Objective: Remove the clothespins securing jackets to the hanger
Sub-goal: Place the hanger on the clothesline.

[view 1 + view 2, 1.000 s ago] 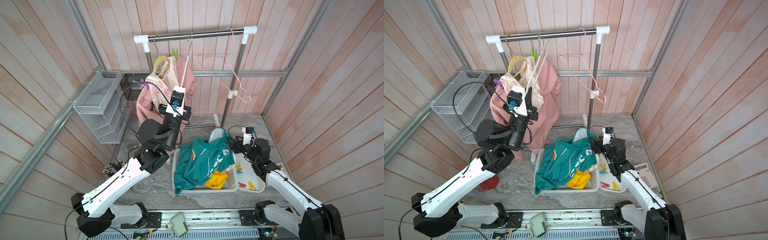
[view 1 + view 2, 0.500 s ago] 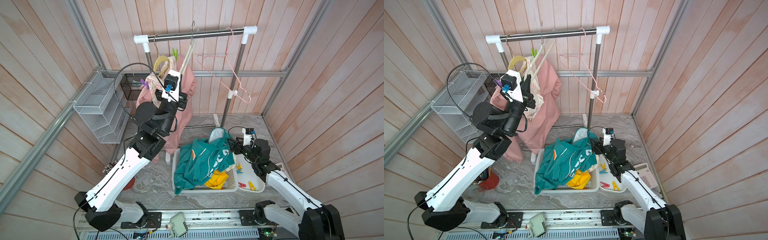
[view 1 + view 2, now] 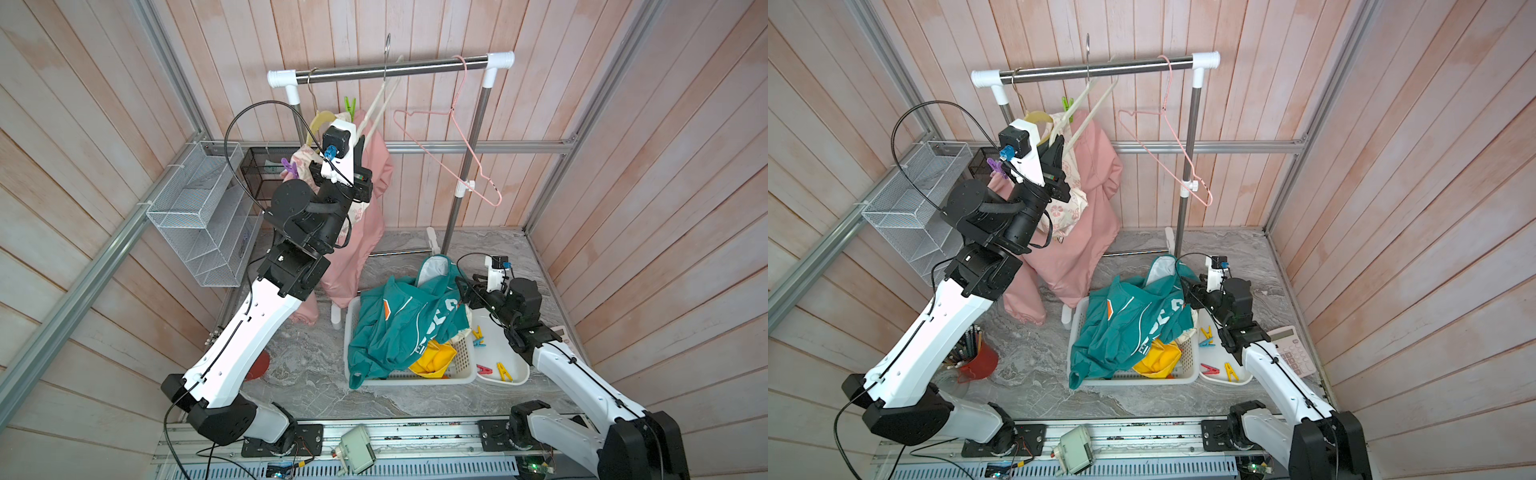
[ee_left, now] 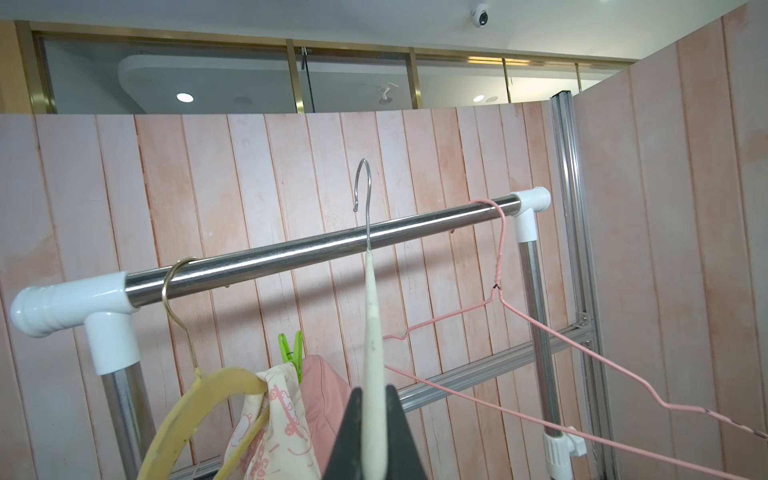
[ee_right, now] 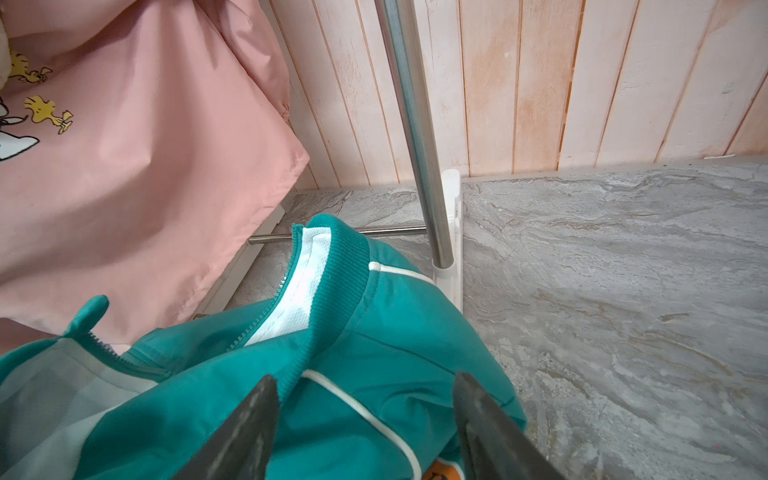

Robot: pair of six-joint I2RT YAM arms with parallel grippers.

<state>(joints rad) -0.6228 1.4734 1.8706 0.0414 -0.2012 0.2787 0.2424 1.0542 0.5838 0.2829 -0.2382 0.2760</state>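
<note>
Hovering right gripper (image 5: 363,376), jaws spread, over teal jacket (image 3: 399,328) in basket (image 3: 415,380); loose clothespins (image 3: 478,334) in tray (image 3: 515,374) beside. Beyond, pinching white hanger (image 4: 371,316) in left gripper (image 4: 374,392), hook above rail (image 4: 291,253); green clothespin (image 4: 291,349) and purple clothespin (image 3: 289,167) clipped on pink jacket (image 3: 365,232).

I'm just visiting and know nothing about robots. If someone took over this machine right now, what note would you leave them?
Left gripper: shut on the bare white hanger, whose hook is above the rail.
Right gripper: open and empty, over the teal jacket.
Done: the teal jacket and yellow jacket lie in the basket; four clothespins lie in the tray beside it.
Left: the pink jacket hangs on the yellowish hanger with a green clothespin and a purple clothespin on it. Remove both.
</note>
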